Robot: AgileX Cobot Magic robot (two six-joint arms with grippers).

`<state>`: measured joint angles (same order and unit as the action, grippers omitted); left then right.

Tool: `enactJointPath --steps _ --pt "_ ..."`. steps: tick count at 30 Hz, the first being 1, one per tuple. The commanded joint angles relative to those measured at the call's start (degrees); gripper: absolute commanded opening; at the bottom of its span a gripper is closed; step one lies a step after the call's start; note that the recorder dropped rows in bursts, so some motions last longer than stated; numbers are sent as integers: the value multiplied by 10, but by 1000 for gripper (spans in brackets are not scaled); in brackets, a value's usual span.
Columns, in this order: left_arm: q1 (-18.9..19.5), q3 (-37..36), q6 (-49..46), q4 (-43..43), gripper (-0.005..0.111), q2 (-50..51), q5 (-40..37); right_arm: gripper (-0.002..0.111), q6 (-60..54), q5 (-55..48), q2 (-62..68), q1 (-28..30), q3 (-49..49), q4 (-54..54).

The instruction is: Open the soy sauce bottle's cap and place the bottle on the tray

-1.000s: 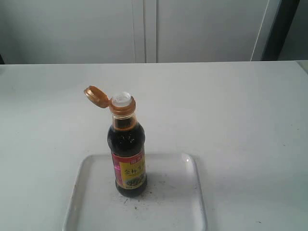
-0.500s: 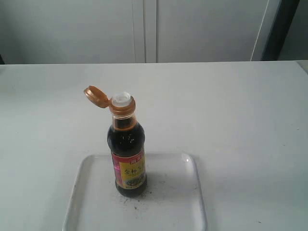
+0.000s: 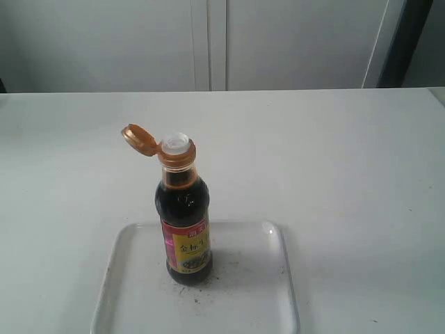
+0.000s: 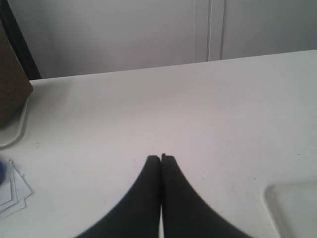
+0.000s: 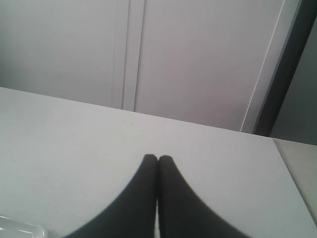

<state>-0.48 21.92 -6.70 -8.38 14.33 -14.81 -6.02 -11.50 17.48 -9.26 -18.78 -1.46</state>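
On the white desk (image 3: 348, 160): the tray (image 3: 268, 296) carries the soy sauce bottle (image 3: 183, 209), upright, with the cap (image 3: 139, 139) flipped open.
Desk wide and pale, grey cabinet doors behind it. Tray sits at the near edge of the exterior view, translucent white with a raised rim; 1 corner shows in each wrist view. 2 grippers, neither seen in the exterior view: the left gripper (image 4: 161, 157) has its jaws pressed together and holds nothing, over bare desk near a tray corner; the right gripper (image 5: 157, 157) has its jaws likewise closed and empty. Bottle stands left of the tray's centre, dark liquid up to the neck, red and yellow label (image 3: 186, 247) facing the camera. Cap hangs from its hinge, tipped to the left of the white spout (image 3: 176, 142). Dark specks (image 3: 182, 287) lie around the bottle's base.
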Motion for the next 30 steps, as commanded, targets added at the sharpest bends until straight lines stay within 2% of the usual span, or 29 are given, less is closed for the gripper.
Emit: enactJointPath --steps 1,19,30 --pt "-2 -22 82 65 0 -22 0 0 2 9 -3 3 1 -3" --pt "-2 -172 82 62 0 -143 1 0 2 9 -3 3 1 -3" --pt "-2 -219 82 44 0 -143 18 0 2 9 -3 3 1 -3"
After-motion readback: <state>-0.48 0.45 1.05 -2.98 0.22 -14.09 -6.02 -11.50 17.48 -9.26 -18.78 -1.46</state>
